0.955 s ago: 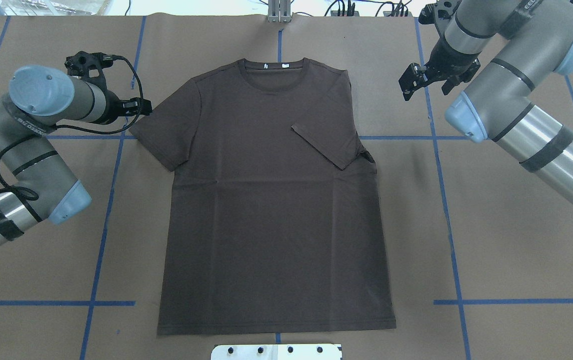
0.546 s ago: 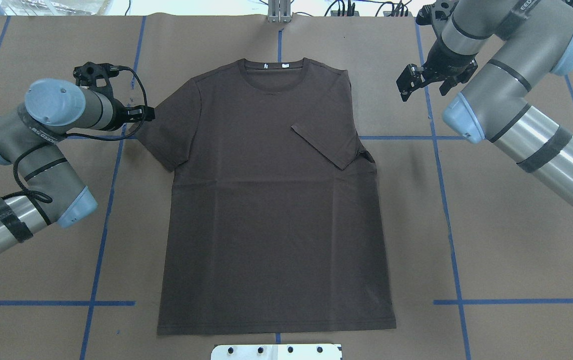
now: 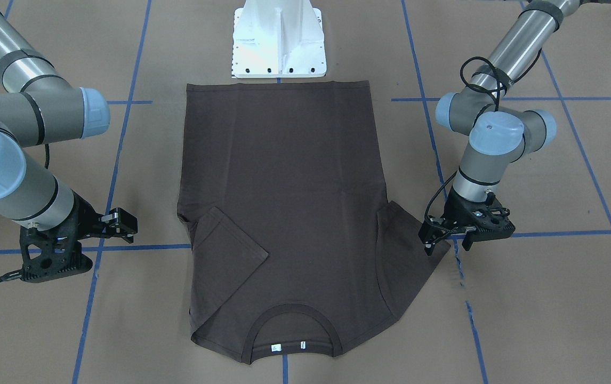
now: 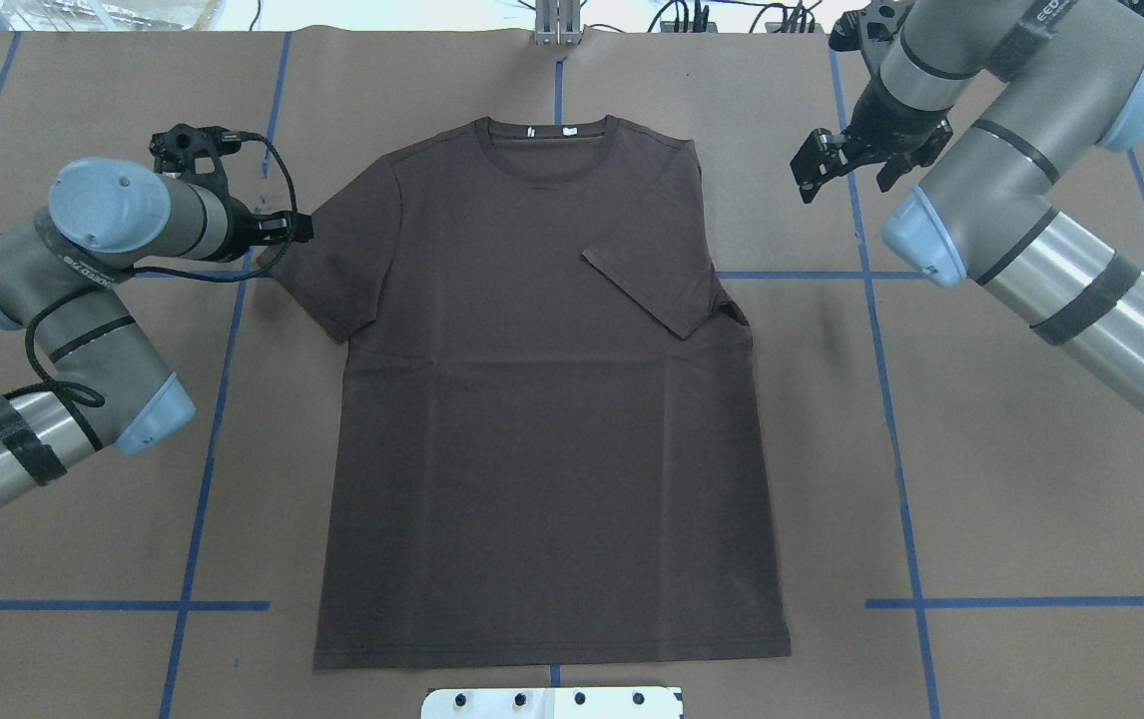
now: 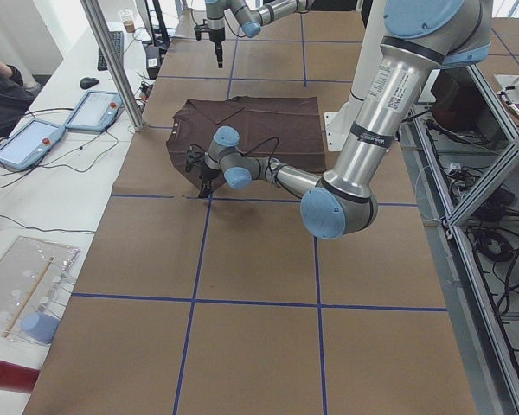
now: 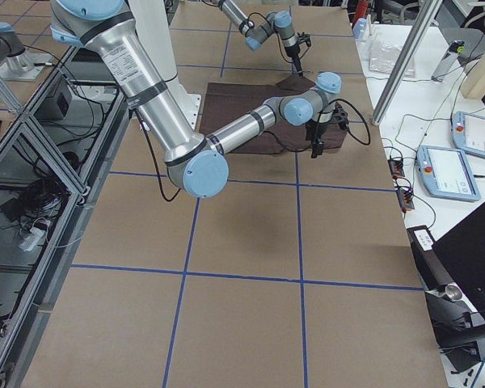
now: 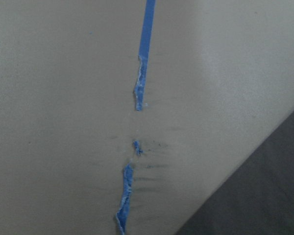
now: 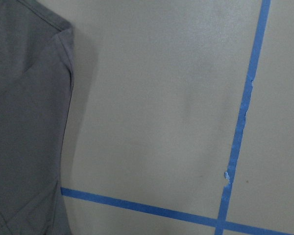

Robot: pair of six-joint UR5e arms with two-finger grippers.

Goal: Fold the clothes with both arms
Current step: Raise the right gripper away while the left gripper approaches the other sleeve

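Status on the fold: pedestal base (image 4: 552, 702) sat at the near edge with the hem (image 4: 552, 654) just beside it. T-shirt (image 4: 552, 429) lay flat and centred on the table (image 4: 981, 499), unmoved over the last second. Further out, the right sleeve (image 4: 647, 290) was already folded in over the chest, while the left sleeve (image 4: 332, 270) was still spread out to the left. Left gripper (image 4: 300, 230) had come down slightly beside that sleeve. Most of the travel came in the first half second and almost none after, so it looked settled at the cuff edge. From the front its jaws looked apart with nothing between them, but contact with the cloth couldn't be confirmed. Its wrist camera showed only a corner of dark fabric beside torn blue tape (image 7: 139, 88). Right gripper (image 4: 812, 180) had stayed still and hung over bare table right of the shoulder, well apart from the shirt, jaws apparently apart and empty. Collar (image 4: 547, 150) with its white tags was at the far end. My read: the right sleeve was done and the left arm sat in pre-grasp. The next move called for dropping onto the cuff, pinching it and carrying it across to mirror the right. Body folds were still to do, so the task was at an early stage.
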